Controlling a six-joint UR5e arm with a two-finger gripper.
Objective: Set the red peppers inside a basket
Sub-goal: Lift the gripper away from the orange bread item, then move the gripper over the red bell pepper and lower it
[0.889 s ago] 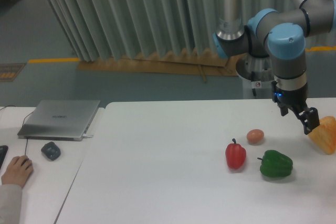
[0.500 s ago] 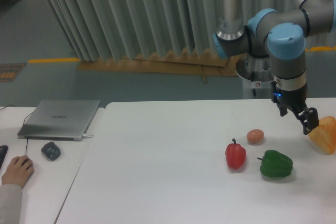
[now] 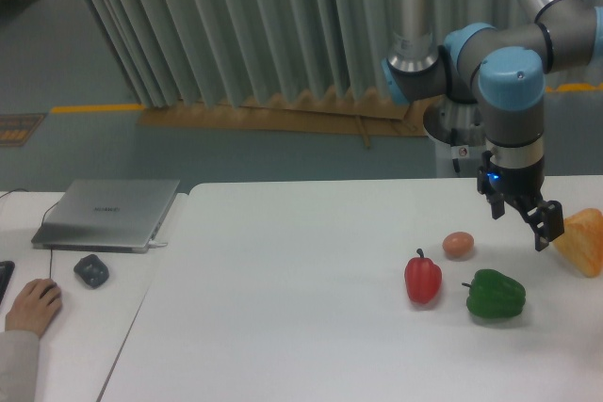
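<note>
Grey pleated curtains hang behind a white surface [image 3: 283, 289] that carries a silver closed laptop [image 3: 108, 214] at its far left. The small glossy red bell pepper [image 3: 423, 278] lies on its side on it, dark stem pointing to the back, with a brownish-orange egg-shaped thing [image 3: 458, 244] at its one o'clock and a glossy green bell pepper [image 3: 496, 295] just beside it at four o'clock. The black two-finger claw [image 3: 529, 219] hangs empty, fingers parted, at the red pepper's two o'clock, near an orange object [image 3: 582, 240] at the right edge. No basket shows in view. To grip well, the claw should probably come across over the red pepper and descend from above, straddling its body on the sides clear of the green neighbour, closing around the middle so the smooth skin does not slip.
</note>
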